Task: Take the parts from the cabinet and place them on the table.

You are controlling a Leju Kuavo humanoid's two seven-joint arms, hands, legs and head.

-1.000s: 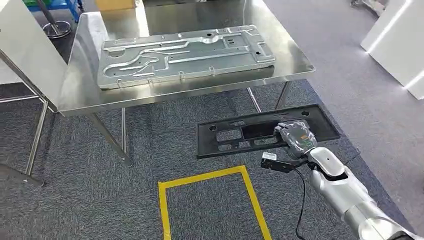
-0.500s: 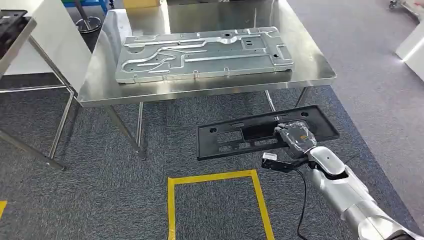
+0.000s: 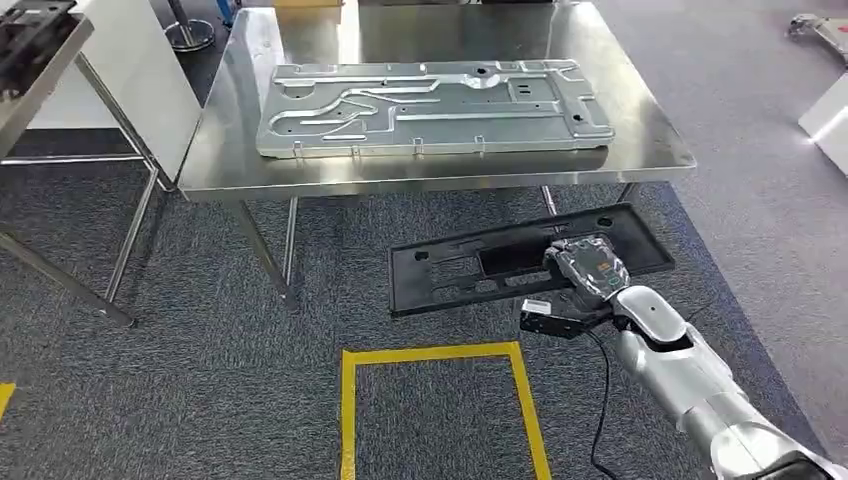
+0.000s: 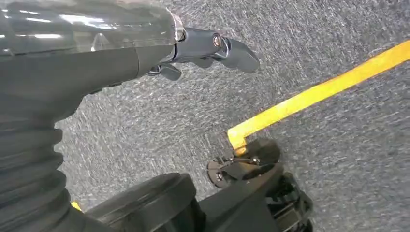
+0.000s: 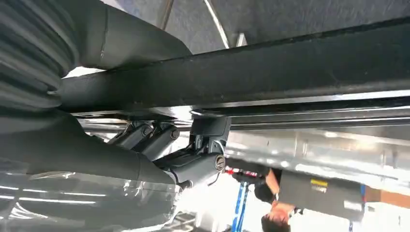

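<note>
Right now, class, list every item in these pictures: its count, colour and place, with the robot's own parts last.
Steel table: one, shiny silver, ahead of the robot.
Stamped metal panel: one, silver, lying flat on the table.
Black plastic frame: one, black, held level above the carpet, in front of the table.
Floor tape square: one, yellow, on the grey carpet.
Side rack: one, grey, far left, bearing a dark part.
Right hand: one, grey, grips the frame's near edge.
Left hand: one, dark grey, hangs over the carpet, holding nothing.

Two parts were seen: one black plastic panel (image 3: 500, 262) and one silver stamped metal plate (image 3: 430, 108). One steel table (image 3: 640, 150) was counted, and one yellow floor outline (image 3: 440, 400).
</note>
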